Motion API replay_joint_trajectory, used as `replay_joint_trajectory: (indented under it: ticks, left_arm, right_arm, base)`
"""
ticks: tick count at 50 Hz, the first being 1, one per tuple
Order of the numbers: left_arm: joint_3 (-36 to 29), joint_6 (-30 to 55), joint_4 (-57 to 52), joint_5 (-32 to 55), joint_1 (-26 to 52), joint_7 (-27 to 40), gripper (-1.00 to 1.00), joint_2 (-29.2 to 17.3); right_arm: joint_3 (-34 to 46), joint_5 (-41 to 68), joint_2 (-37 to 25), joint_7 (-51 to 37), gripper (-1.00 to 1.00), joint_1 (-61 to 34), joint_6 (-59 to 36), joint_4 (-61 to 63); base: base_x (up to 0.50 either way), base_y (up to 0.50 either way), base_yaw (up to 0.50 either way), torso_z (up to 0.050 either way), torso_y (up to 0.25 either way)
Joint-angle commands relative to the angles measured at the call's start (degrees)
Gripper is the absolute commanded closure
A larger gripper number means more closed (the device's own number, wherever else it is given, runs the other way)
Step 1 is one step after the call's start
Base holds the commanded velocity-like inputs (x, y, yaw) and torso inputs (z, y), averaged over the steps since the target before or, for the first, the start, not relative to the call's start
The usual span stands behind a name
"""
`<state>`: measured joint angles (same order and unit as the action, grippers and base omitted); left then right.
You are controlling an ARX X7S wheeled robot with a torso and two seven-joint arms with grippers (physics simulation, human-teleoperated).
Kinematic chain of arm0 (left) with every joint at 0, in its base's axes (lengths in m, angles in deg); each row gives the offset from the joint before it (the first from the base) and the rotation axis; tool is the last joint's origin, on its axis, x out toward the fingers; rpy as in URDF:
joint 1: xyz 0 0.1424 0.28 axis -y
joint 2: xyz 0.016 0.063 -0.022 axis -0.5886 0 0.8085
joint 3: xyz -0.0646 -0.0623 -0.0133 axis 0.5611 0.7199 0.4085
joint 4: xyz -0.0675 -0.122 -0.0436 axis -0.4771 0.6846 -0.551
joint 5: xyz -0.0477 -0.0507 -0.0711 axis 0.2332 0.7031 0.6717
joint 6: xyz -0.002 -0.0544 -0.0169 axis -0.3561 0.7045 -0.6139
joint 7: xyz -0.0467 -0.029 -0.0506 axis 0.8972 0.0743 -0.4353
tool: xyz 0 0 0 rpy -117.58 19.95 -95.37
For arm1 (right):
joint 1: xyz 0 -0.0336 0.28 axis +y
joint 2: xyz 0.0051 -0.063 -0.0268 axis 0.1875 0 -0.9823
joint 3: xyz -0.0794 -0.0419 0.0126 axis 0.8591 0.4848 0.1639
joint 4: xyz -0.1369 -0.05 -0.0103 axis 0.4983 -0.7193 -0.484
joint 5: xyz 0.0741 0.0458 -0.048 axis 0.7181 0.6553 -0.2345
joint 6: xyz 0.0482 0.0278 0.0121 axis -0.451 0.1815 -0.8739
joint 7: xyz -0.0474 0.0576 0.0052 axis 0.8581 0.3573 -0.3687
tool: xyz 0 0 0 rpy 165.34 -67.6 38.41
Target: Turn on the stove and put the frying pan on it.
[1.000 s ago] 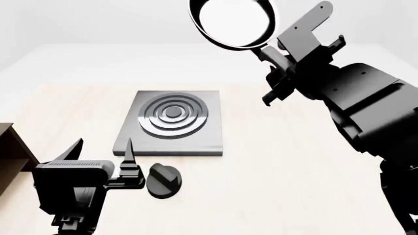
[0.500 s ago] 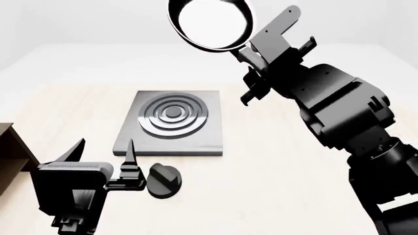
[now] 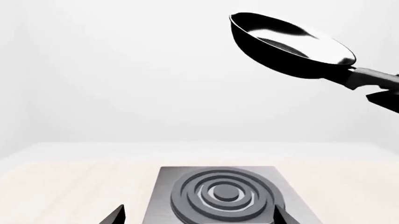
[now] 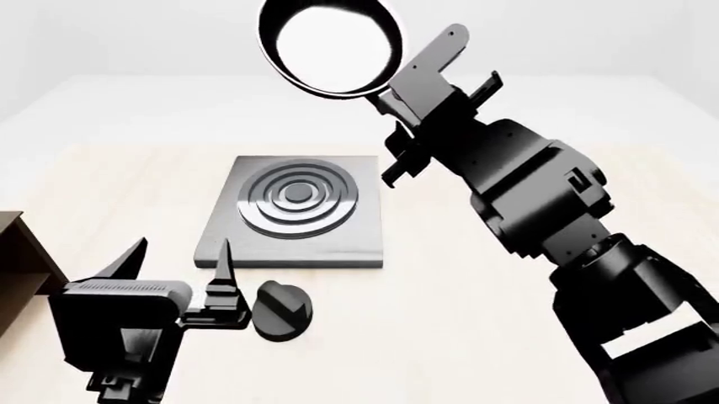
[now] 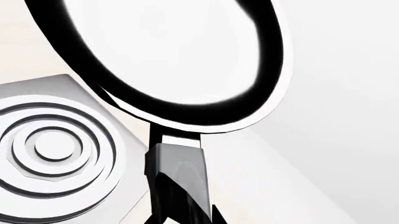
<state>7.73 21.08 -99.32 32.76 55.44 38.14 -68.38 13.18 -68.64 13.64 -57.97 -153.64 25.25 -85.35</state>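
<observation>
Frying pan (image 4: 332, 44) held aloft by right pincer (image 4: 396, 94), left pincer (image 4: 180, 273) wide, no writing visible.

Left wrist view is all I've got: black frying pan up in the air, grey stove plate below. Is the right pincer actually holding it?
Observer: Yes. In the head view the right pincer is closed on the long black handle of the black frying pan.
Operator: Is the pan over the burner?
Observer: It looks close. The right wrist view shows the flat grey metal stove plate beneath and just to one side of the pan's rim.
Operator: Where's the knob?
Observer: The round black knob lies on the table in front of the plate, beside the open left pincer, not touching it.
</observation>
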Motion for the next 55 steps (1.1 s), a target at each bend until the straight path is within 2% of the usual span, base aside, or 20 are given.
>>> replay_joint_trajectory:
  ticks: [1, 28, 46, 55]
  left_arm:
    - [-0.05, -0.80, 0.21, 0.28, -0.17, -0.42, -1.00, -0.20]
    - [0.51, -2.96, 1.31, 0.83, -0.95, -0.85, -1.00, -0.35]
    - [0.75, -4.09, 1.77, 0.97, -1.25, -1.06, -1.00, -0.60]
    - [0.51, -4.19, 1.66, 0.91, -1.27, -0.97, -1.00, -0.72]
  right_arm:
    - [-0.01, -4.58, 2.69, -2.11, 1.00, -1.61, 2.30, -2.22]
    - [-0.02, -5.50, 8.69, -6.11, 1.00, -2.29, 5.46, -9.49]
    - [-0.28, -5.83, 12.48, -10.38, 1.00, -2.81, 7.55, -14.46]
    - [0.65, -4.68, 11.87, -10.29, 1.00, -0.91, 5.74, -9.57]
  base:
    - [0.00, 0.00, 0.00, 0.000, 0.000]
    - [0.00, 0.00, 0.00, 0.000, -0.002]
    - [0.00, 0.00, 0.00, 0.000, -0.245]
    - [0.00, 0.00, 0.00, 0.000, -0.250]
